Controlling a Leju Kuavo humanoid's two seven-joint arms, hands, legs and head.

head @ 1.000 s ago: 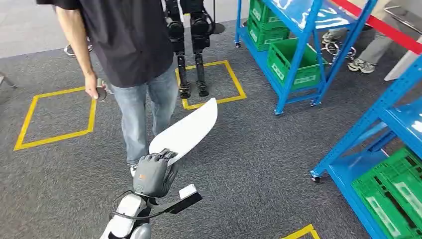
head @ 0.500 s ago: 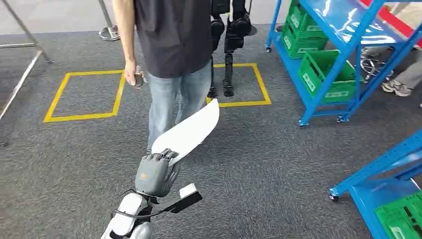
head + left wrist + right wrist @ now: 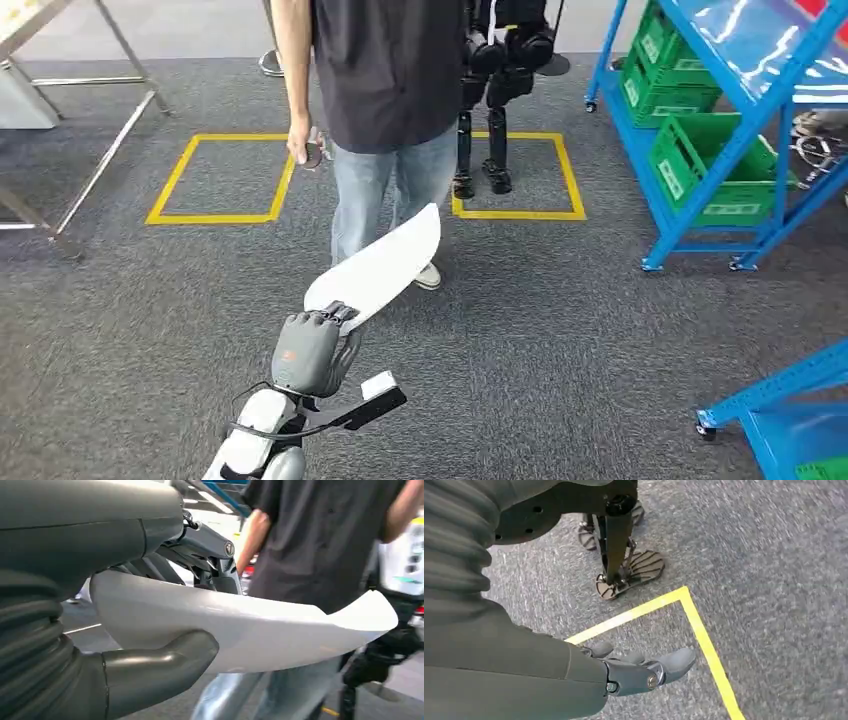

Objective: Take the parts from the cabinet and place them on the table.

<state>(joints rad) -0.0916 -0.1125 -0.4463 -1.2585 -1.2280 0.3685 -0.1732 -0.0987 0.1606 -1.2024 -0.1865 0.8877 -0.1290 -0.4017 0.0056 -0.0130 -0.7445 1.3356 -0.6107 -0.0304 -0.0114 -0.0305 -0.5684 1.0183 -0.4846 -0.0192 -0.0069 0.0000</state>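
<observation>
**Carrying a white part across the carpet**

Gripping one end of a long white part (image 3: 378, 267), the left hand (image 3: 308, 350) is raised in front of the robot, its fingers wrapped over the near end. The part slants up and away from the hand, ending in a rounded tip near a person's (image 3: 385, 100) legs. In the left wrist view the thick thumb (image 3: 160, 662) presses against one face of the part (image 3: 250, 630) while darker fingers (image 3: 210, 545) close over the opposite edge, so the curved white panel is clamped between them.

The right hand (image 3: 644, 670) hangs low over grey carpet (image 3: 560, 340). Its fingers are stretched out, only slightly bent, and hold nothing. A corner of yellow floor tape (image 3: 694, 620) runs just beside the fingertips.

The person stands straight ahead in a dark shirt and jeans, with a small dark object in one hand (image 3: 302, 150). Behind the person, another robot's legs (image 3: 482, 150) stand inside a square of yellow tape (image 3: 570, 185); a second taped square (image 3: 215, 178) lies to the left. A blue rack (image 3: 700, 150) holding green crates (image 3: 700, 165) stands at the right, and the corner of another blue rack (image 3: 790, 400) shows at the lower right. A metal table frame (image 3: 90, 170) stands at the far left.
</observation>
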